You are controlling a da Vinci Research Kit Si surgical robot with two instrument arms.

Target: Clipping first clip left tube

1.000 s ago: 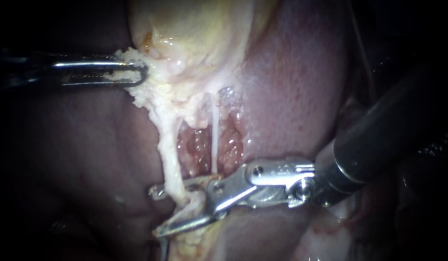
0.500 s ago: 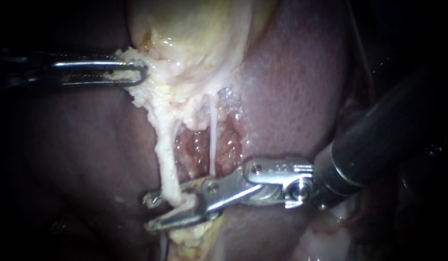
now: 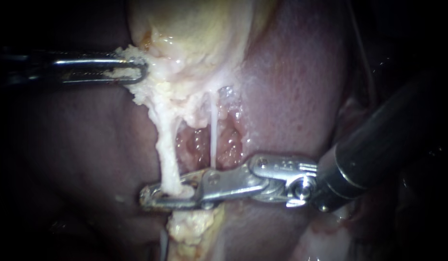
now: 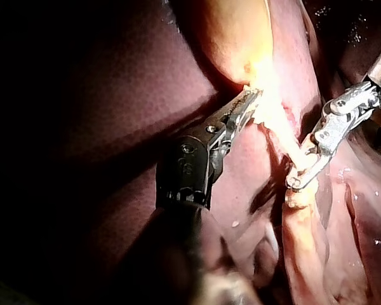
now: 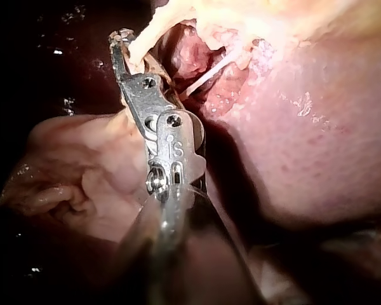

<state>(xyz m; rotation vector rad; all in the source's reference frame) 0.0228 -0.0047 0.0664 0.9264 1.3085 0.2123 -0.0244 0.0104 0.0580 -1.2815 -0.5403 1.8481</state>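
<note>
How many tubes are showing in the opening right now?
2. The left tube, the thicker one, runs down into my right instrument's jaws, which are shut on it. The thin right tube hangs free beside it, passing behind that instrument. Others may be hidden under tissue.

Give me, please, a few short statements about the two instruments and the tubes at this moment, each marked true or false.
1. The right instrument has its jaws shut on the left tube. True.
2. The left instrument has open jaws that hold nothing. False: its jaws are shut on the pale lower edge of the gallbladder.
3. The left tube is thicker than the right tube. True.
4. The two instruments touch each other. False: they stand well apart, the left instrument up at the gallbladder's edge and the right instrument low on the left tube.
</note>
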